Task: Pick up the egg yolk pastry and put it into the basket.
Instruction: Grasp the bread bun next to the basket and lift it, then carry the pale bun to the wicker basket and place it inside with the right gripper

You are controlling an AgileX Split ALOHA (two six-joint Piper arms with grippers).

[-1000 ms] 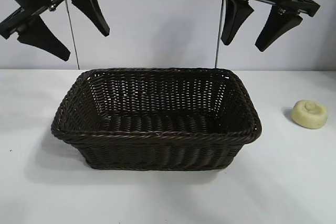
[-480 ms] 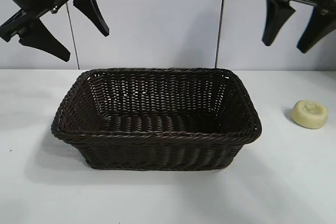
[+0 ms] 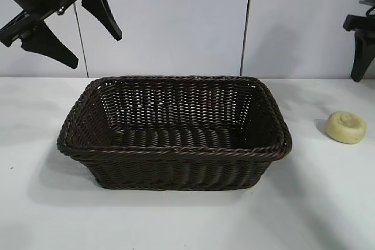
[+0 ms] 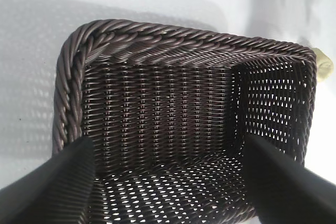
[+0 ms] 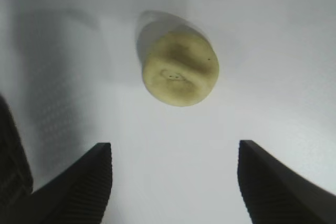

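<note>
1. Basket (image 3: 174, 139): dark brown wicker, rectangular, sloped sides, braided rim. It stands upright at mid-table (image 3: 187, 221) in the exterior view. The interior holds nothing visible in either the exterior or the left wrist view.

2. Egg yolk pastry (image 3: 345, 127): pale yellow, round, domed, small dimple on top. It lies on the table to the right of the basket, apart from it and not touching the rim. It casts a soft shadow on the white surface.

3. Right end effector (image 5: 173, 182): fingers apart, nothing between them. In the exterior view only one dark finger shows at the right edge of the picture, above the pastry and clear of the table. In the right wrist view the pastry (image 5: 181, 67) lies on the table beyond the two ridged fingertips (image 5: 86, 179), roughly in line with the gap between them and not yet within it. No contact with the pastry.

4. Left end effector (image 3: 73, 24): fingers spread wide, empty. It hangs at the upper left of the exterior view, above and to the left of the basket, tilted down toward it. The left wrist view looks into the basket (image 4: 173, 51), with a sliver of the pastry (image 4: 325, 61) showing past the far rim.

5. Background: pale wall panels with a vertical seam (image 3: 246, 21) behind the table.
</note>
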